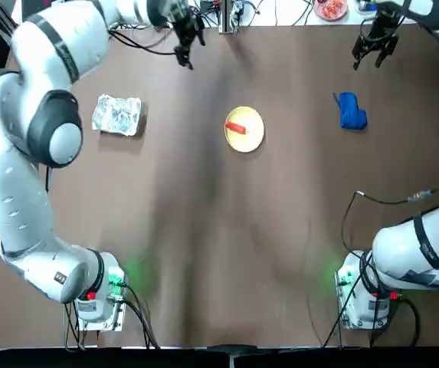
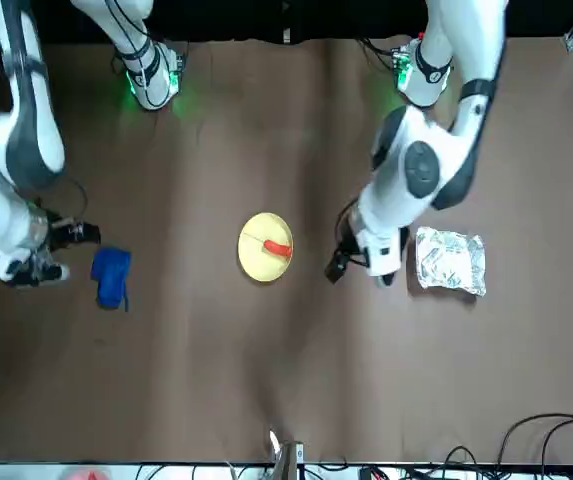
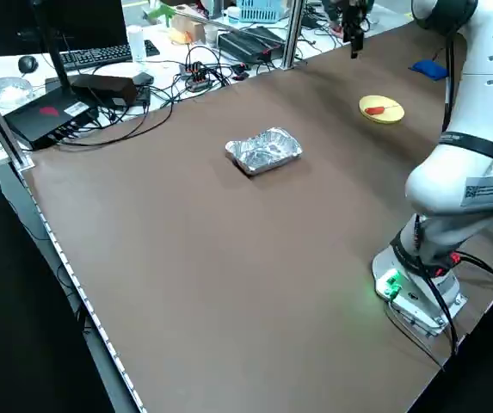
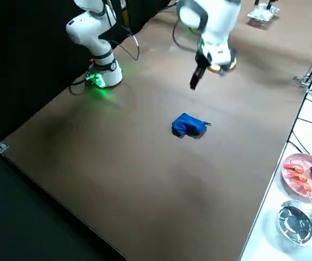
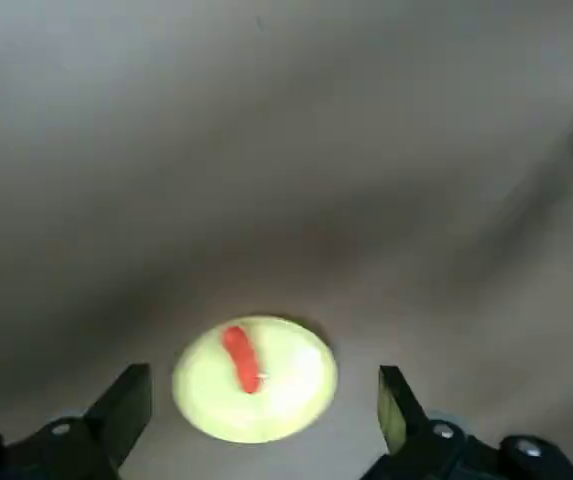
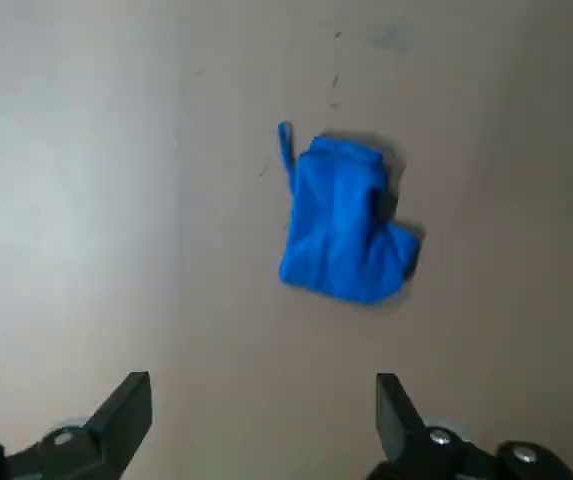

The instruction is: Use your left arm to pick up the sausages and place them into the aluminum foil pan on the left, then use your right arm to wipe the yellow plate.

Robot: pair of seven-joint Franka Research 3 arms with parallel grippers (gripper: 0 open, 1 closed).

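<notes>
Blue cloth [image 6: 341, 222] near my right gripper [image 6: 264, 440], fingers apart; left gripper [image 5: 266, 435], also spread, hovers near the yellow plate [image 5: 255, 380]

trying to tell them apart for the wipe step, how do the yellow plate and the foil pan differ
The yellow plate is round, while the foil pan is roughly rectangular. The plate is pale yellow and smooth; the pan is shiny silver and wrinkled. The plate holds a sausage, whereas no sausage shows in the pan. Both rest on the brown table.
</notes>
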